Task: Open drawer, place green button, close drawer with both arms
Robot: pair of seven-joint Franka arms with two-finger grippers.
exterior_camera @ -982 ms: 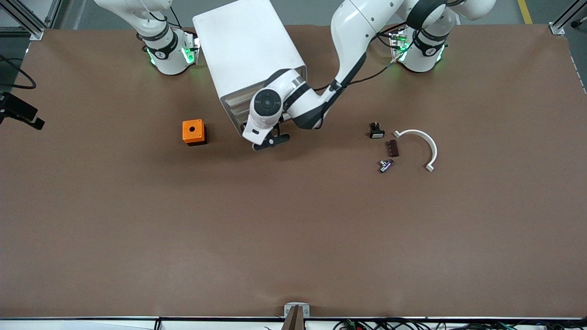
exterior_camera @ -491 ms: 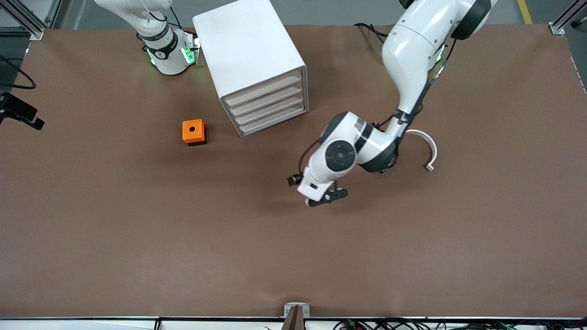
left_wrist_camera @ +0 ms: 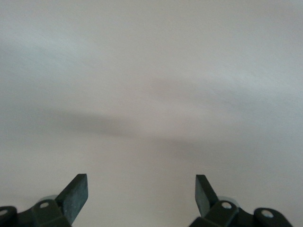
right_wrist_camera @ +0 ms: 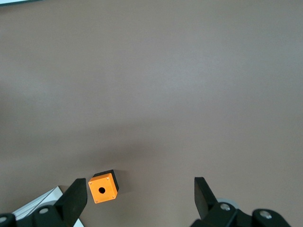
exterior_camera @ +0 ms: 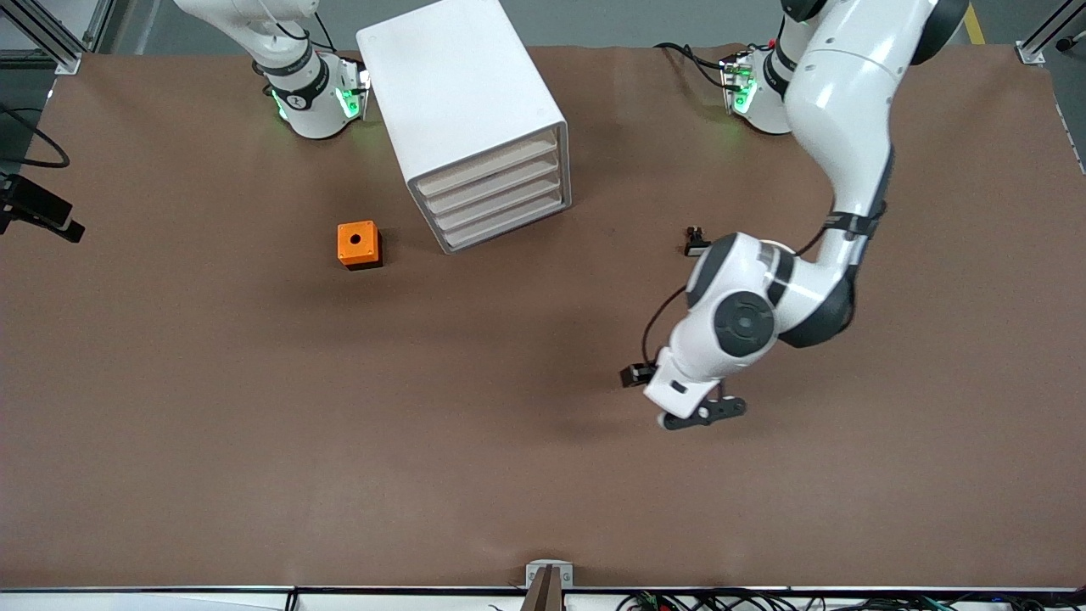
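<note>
The white cabinet (exterior_camera: 471, 102) stands near the robots' bases, and its lowest drawer (exterior_camera: 507, 227) is closed like the three above it. My left gripper (exterior_camera: 704, 412) hangs over bare table toward the left arm's end. In the left wrist view it (left_wrist_camera: 142, 182) is open and empty, with only blurred table below. The green button is hidden under the left arm. My right gripper (right_wrist_camera: 141, 187) is partly in the front view, at its left edge. In the right wrist view it is open and empty, high above the table.
An orange cube with a hole (exterior_camera: 358, 244) sits beside the cabinet toward the right arm's end, and also shows in the right wrist view (right_wrist_camera: 102, 187). A black switch with a white face (exterior_camera: 696, 243) lies by the left arm's elbow.
My left arm has swung away from the cabinet's drawer fronts toward its own end of the table and nearer the front camera. It now covers the small parts there. The right arm has not moved.
</note>
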